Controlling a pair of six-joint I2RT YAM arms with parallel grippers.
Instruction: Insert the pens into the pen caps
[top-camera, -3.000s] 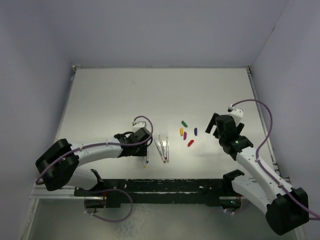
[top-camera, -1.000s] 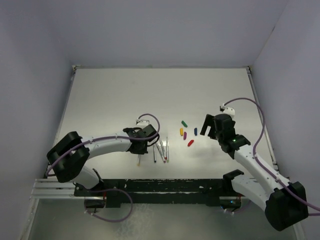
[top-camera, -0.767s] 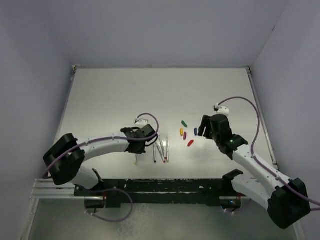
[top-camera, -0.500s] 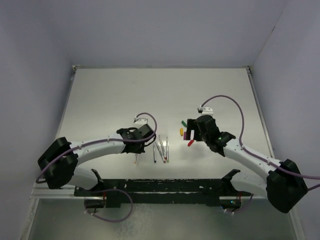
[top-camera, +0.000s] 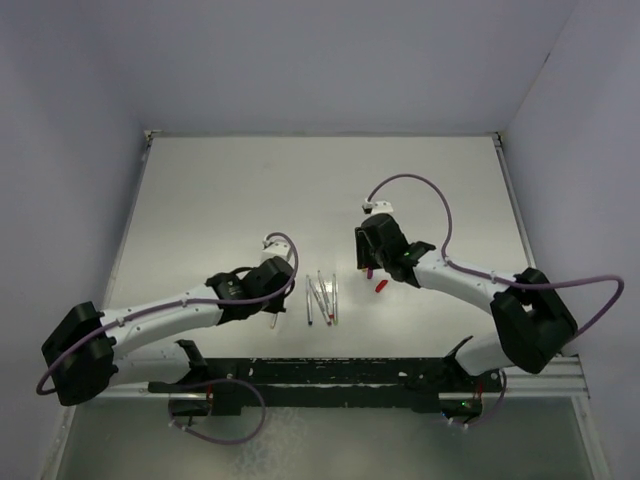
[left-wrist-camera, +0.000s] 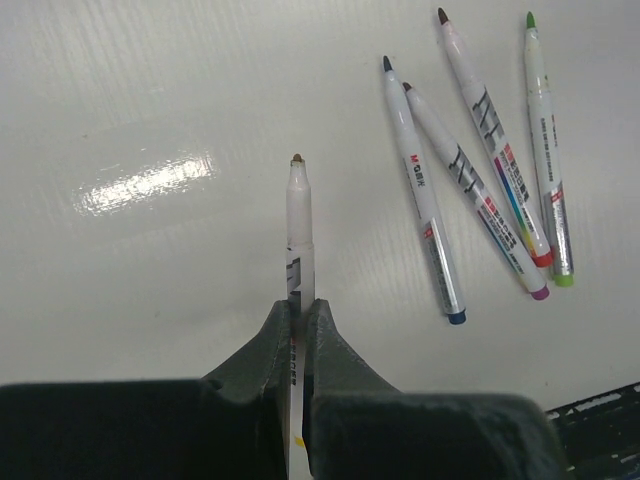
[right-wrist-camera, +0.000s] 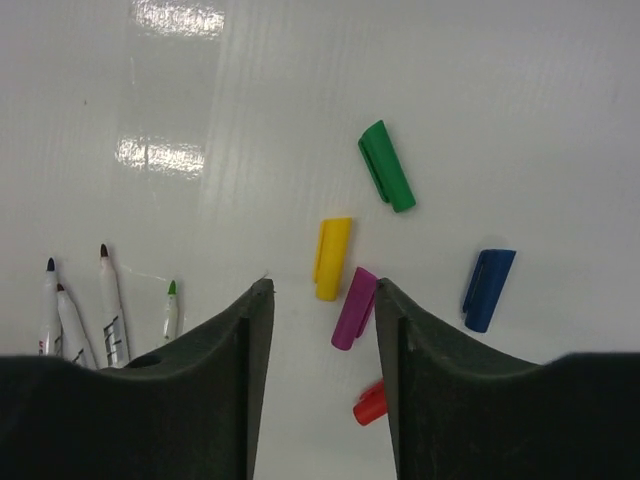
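Note:
My left gripper (left-wrist-camera: 298, 312) is shut on a white pen (left-wrist-camera: 298, 225) with a dark tip, which points away from the fingers just above the table. Several other pens (left-wrist-camera: 470, 185) lie loose to its right, tips pointing away. Above the pen caps, my right gripper (right-wrist-camera: 322, 292) hangs open. The purple cap (right-wrist-camera: 354, 308) lies between its fingers, close to the right one, and the yellow cap (right-wrist-camera: 331, 258) sits just past the tips. Green (right-wrist-camera: 386, 180), blue (right-wrist-camera: 488, 290) and red (right-wrist-camera: 370, 403) caps lie around them.
The white table (top-camera: 230, 200) is walled at the back and sides. The loose pens (top-camera: 322, 300) lie between the two grippers. A black rail (top-camera: 330, 375) runs along the near edge by the arm bases.
The right arm has swung left from beside the caps to directly above them, and its jaws have narrowed. The left arm has closed on its pen and risen slightly.

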